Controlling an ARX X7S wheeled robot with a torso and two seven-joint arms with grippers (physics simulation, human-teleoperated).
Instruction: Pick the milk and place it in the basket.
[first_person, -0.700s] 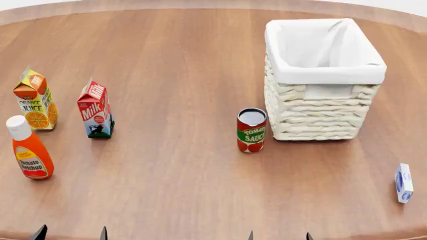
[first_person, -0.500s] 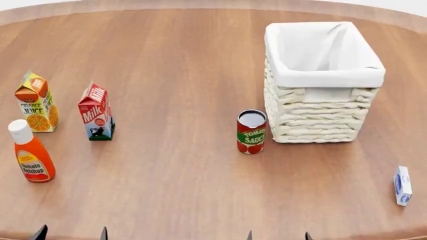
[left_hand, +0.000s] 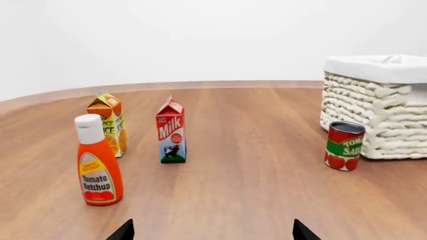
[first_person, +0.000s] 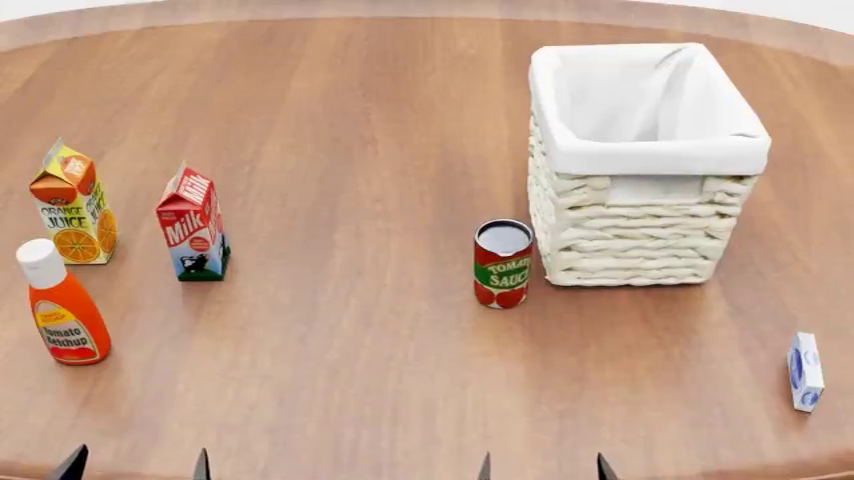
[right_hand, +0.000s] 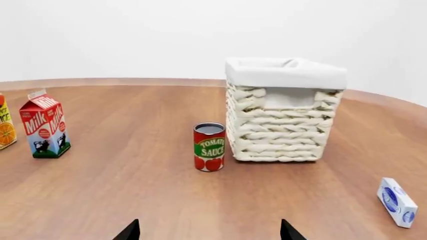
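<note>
Head view: milk (first_person: 192, 223) upright, likely light, crushable; grip flat lower sides. Both my grippers spread wide, holding nothing.

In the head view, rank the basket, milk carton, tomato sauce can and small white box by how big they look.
1. basket
2. milk carton
3. tomato sauce can
4. small white box
The carton and can look fairly close.

Milk carton (first_person: 191, 224) upright on the counter (first_person: 360, 130), orange juice carton (first_person: 72, 203) to its left, ketchup bottle (first_person: 60, 303) nearer, tomato sauce can (first_person: 503, 263) beside the basket (first_person: 645, 170) far right.
</note>
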